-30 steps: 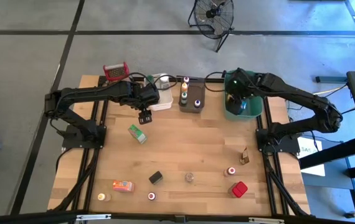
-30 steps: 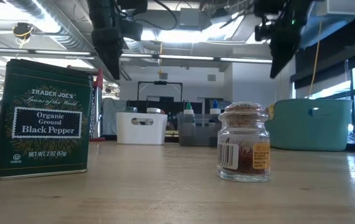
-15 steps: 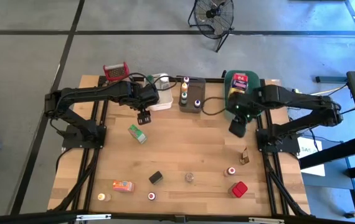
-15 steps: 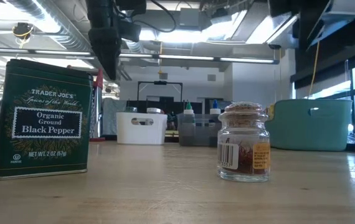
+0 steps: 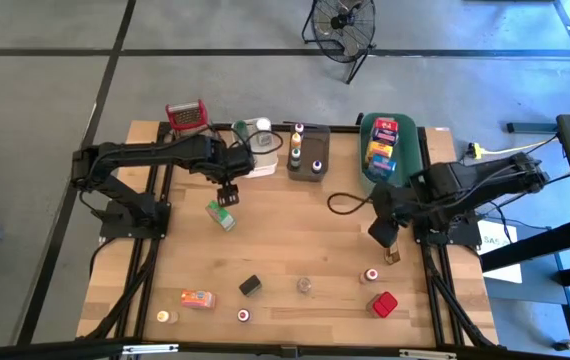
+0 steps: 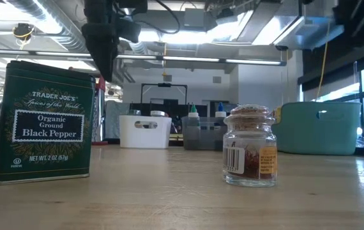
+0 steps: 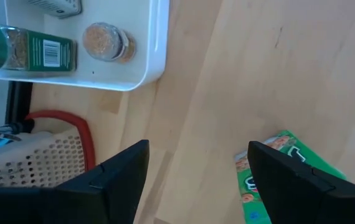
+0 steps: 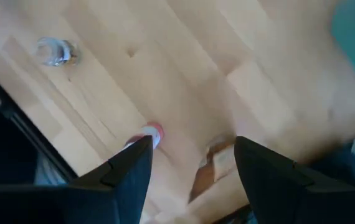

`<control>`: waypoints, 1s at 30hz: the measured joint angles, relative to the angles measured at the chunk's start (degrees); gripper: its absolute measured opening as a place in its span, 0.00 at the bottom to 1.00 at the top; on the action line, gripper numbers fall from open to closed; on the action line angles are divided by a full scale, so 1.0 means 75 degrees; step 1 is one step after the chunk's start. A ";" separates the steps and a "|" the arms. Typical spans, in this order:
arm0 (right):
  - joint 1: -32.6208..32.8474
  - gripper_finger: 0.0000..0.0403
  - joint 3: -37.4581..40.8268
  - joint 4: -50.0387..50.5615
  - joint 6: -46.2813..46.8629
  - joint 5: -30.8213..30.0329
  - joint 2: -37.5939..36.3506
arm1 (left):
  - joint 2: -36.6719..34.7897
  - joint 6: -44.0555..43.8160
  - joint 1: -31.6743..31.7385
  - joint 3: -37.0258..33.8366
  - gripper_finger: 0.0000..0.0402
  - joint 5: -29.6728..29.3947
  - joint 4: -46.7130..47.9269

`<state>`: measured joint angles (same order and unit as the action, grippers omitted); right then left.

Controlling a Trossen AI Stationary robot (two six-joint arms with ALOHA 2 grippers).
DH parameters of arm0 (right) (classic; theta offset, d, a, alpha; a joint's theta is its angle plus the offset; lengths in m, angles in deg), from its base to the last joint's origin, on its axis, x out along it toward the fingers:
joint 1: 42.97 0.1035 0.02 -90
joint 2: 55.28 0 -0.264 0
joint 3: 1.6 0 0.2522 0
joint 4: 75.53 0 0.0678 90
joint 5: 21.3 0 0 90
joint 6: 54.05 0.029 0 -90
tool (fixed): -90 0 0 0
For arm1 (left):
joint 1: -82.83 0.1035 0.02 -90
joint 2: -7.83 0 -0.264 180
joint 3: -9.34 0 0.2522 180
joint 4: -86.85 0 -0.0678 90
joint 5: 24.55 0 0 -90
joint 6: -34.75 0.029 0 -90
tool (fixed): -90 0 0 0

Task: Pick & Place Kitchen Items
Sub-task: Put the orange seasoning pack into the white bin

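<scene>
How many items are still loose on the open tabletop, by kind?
Boxes: 4 (green box, orange box, red box, brown box)
Tins: 1 (pepper tin)
Jars and bottles: 4 (clear jar, red-capped jar, pink-capped bottle, pale jar)
Total: 9

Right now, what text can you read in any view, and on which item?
"TRADER JOE'S", "Spices of the World", "Organic Ground Black Pepper", "NET WT. 2 OZ (57g)": green tin.
Spice jar: barcode only, label print too small.
Green box: lettering cut off, unreadable.
</scene>
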<state>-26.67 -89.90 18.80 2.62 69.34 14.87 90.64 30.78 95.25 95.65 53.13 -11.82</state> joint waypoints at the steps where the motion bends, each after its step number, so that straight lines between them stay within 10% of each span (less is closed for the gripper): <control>1: 0.0135 0.57 0.0000 0.0106 0.0459 -0.0001 0.0000 | 0.0000 0.0000 -0.0045 0.0000 0.67 -0.0009 -0.0003; 10: 0.0823 0.57 0.1052 0.0576 0.3432 0.0362 0.0046 | 0.0000 0.0004 -0.0502 0.0000 0.67 -0.0300 -0.0299; 30: 0.1002 0.57 0.3014 -0.1012 0.4207 0.1067 0.0047 | 0.0000 -0.0111 -0.1061 0.0000 0.67 -0.0428 -0.0463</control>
<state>-19.16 -67.29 11.22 34.18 77.35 15.22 90.64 29.95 87.30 95.65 49.92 -15.30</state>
